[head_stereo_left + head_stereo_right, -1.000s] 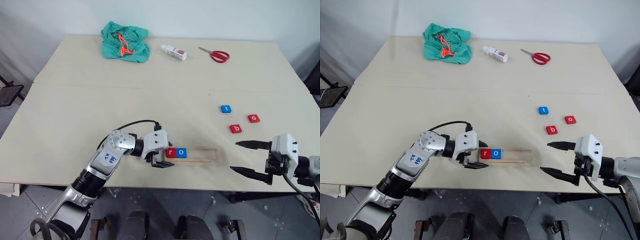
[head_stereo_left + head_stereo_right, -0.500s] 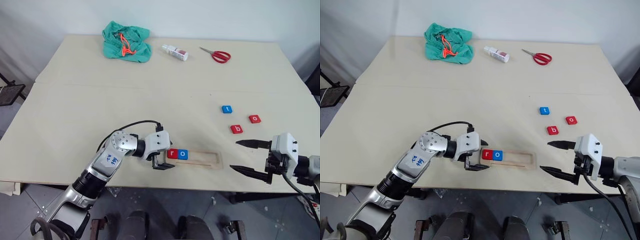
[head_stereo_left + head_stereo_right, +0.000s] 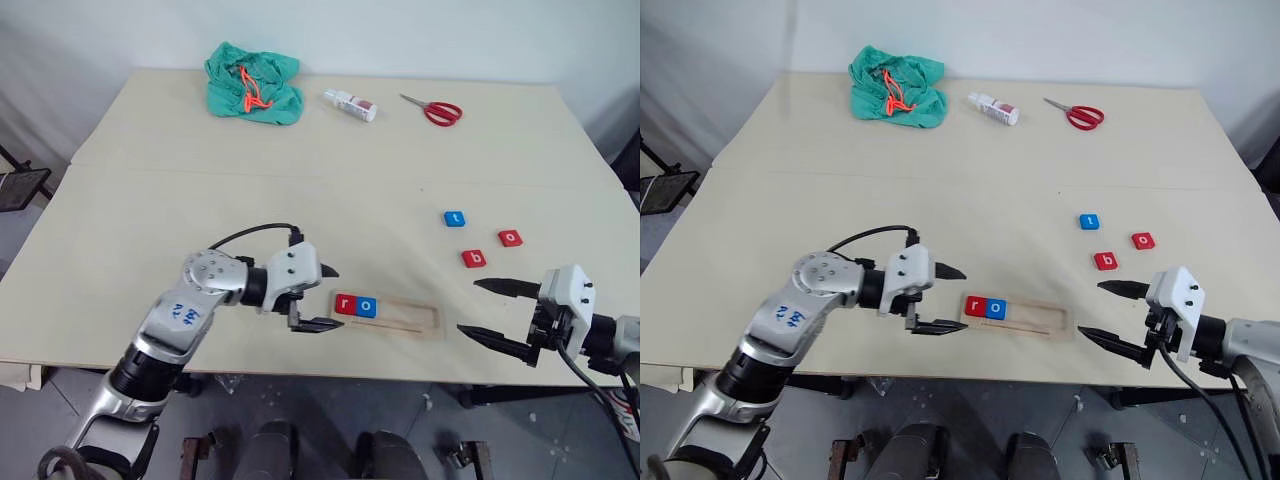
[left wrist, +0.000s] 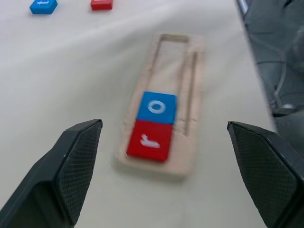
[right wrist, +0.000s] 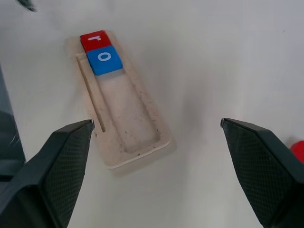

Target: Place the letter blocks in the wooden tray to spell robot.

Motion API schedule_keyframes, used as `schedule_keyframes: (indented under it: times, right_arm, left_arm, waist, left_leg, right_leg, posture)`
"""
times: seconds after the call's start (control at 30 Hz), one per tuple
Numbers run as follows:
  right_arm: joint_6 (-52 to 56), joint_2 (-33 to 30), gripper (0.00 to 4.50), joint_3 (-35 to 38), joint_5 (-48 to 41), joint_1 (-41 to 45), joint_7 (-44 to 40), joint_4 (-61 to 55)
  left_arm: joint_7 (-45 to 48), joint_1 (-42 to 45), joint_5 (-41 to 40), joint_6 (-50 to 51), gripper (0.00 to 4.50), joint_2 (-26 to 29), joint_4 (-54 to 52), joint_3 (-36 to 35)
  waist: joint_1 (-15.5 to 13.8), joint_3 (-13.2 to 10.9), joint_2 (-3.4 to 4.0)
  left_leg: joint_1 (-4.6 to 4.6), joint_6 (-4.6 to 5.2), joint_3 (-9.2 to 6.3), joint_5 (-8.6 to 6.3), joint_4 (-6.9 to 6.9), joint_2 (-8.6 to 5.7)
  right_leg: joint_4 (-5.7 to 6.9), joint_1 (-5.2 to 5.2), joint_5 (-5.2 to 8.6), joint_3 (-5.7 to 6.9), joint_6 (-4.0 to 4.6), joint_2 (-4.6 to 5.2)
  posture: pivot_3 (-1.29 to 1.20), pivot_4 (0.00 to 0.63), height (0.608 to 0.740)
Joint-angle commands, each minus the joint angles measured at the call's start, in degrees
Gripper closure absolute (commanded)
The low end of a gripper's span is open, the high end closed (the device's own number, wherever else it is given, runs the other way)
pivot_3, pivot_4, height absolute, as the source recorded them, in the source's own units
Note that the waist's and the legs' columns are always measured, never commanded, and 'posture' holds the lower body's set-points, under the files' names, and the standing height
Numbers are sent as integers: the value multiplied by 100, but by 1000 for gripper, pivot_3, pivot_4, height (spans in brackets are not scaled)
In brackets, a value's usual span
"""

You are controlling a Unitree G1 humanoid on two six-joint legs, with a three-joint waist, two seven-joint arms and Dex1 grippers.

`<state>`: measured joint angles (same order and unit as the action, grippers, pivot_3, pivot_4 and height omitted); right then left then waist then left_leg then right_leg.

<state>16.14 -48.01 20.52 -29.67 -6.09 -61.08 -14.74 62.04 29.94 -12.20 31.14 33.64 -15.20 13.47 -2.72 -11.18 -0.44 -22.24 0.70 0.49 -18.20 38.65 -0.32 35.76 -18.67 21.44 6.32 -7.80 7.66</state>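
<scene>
The wooden tray (image 3: 412, 318) lies near the table's front edge. A red r tile (image 3: 346, 304) and a blue o tile (image 3: 367, 306) sit side by side at its left end. My left gripper (image 3: 336, 297) hovers open just left of the tray, holding nothing; the left wrist view looks along the tray (image 4: 190, 71) over the r (image 4: 149, 141) and o (image 4: 157, 107). Loose on the table to the right lie a blue t (image 3: 455, 218), a red o (image 3: 510, 238) and a red b (image 3: 474, 258). My right gripper (image 3: 468, 306) stands open and empty right of the tray, below the b.
At the table's back lie a green cloth (image 3: 250, 82), a small bottle (image 3: 350, 104) and red scissors (image 3: 432, 110). The front edge runs just below the tray and both grippers.
My left gripper has drawn back to the left and risen, away from the tray's left end. The tiles, the tray and the right gripper have stayed put.
</scene>
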Motion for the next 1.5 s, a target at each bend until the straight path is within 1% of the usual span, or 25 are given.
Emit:
schedule_keyframes:
  times: [0.03, 0.07, 0.13, 0.23, 0.3, 0.37, 0.5, 0.6, 0.7, 1.3, 1.4, 1.5]
  right_arm:
    - [405, 530, 0, 315, -2, -14, 1226, -376]
    - [530, 727, 0, 357, 15, -31, 1578, -430]
    - [561, 995, 0, 400, 47, -111, 1928, -548]
    - [657, 1397, 0, 436, 183, -296, 2595, -724]
    - [650, 1517, 0, 450, 201, -324, 2775, -800]
    - [834, 1677, 0, 515, -60, -324, 2935, -847]
    - [682, 1894, 0, 561, 76, -493, 3223, -835]
    - [565, 1946, 0, 572, 90, -470, 3282, -704]
    - [480, 1935, 0, 536, 130, -438, 3266, -586]
    - [415, 1845, 0, 516, 178, -263, 3180, -420]
    - [539, 1801, 0, 471, 178, -238, 3203, -478]
    - [955, 1667, 0, 344, 110, 113, 3330, -508]
  left_arm:
    - [441, -206, -572, -666, 25, 103, 123, -568]
    - [539, -275, -691, -1135, 25, 33, 357, -782]
    - [705, -326, -834, -1878, 25, -100, 801, -1046]
    - [985, -392, -760, -2828, 25, -119, 1542, -1190]
    - [1032, -399, -859, -3060, 25, -197, 1749, -1273]
    - [1117, -409, -1020, -3386, 25, -334, 1979, -1385]
    - [1270, -632, -1237, -3923, 25, -563, 2468, -1603]
    - [1308, -734, -1269, -4107, 25, -634, 2643, -1631]
    - [1450, -890, -1153, -4387, 25, -582, 2838, -1572]
    - [1543, -829, -1180, -4367, 25, -527, 2898, -1537]
    - [1513, -821, -1170, -4357, 25, -524, 2907, -1543]
    - [1525, -789, -1171, -4381, 25, -509, 2951, -1560]
  waist:
    - [5, 0, 0]
    - [1, 0, 1]
    - [-13, -1, 11]
    - [-11, -1, 14]
    - [1, -1, 16]
    - [6, -1, 16]
    - [37, 1, 19]
    - [83, 1, 19]
    - [125, 1, 19]
    - [131, 1, 20]
    - [133, 1, 20]
    - [141, 1, 20]
  left_leg:
    - [0, 0, 0, 0, 0, 1]
    - [1, 0, -2, 0, 0, 3]
    - [1, -1, -3, 0, 3, 1]
    - [1, 0, -3, 0, 1, -1]
    - [2, 0, 4, 0, -3, -2]
    - [4, 0, 5, 0, -3, -2]
    - [8, 0, 4, 0, -5, -1]
    - [9, 0, 6, 0, -9, -1]
    - [12, 0, 6, 0, -10, -1]
    - [15, 0, 6, 0, -15, 0]
    - [15, 0, 6, 0, -15, 0]
    - [15, 0, 8, 0, -14, 0]
  right_leg:
    - [0, 0, 0, -2, 0, 0]
    - [0, 1, 0, 0, 0, -2]
    - [2, 0, 0, 0, 0, 0]
    - [2, 0, 0, 1, 0, 0]
    - [2, -3, 0, -1, 0, 0]
    - [5, -3, 0, -2, 0, -1]
    - [12, -4, 0, -3, 0, -1]
    - [13, -5, 0, -3, 0, -1]
    - [15, -5, 0, -3, 0, -1]
    - [16, -5, 0, -7, 0, -1]
    - [16, -5, 0, -6, 0, -1]
    - [16, -5, 0, -8, 0, -1]
  posture:
    - [0, 150, 740]
    - [0, 150, 740]
    - [0, 150, 740]
    - [0, 150, 740]
    - [0, 150, 740]
    - [0, 150, 740]
    - [0, 150, 740]
    - [0, 150, 740]
    - [0, 150, 740]
    - [0, 150, 740]
    - [0, 150, 740]
    - [0, 150, 740]
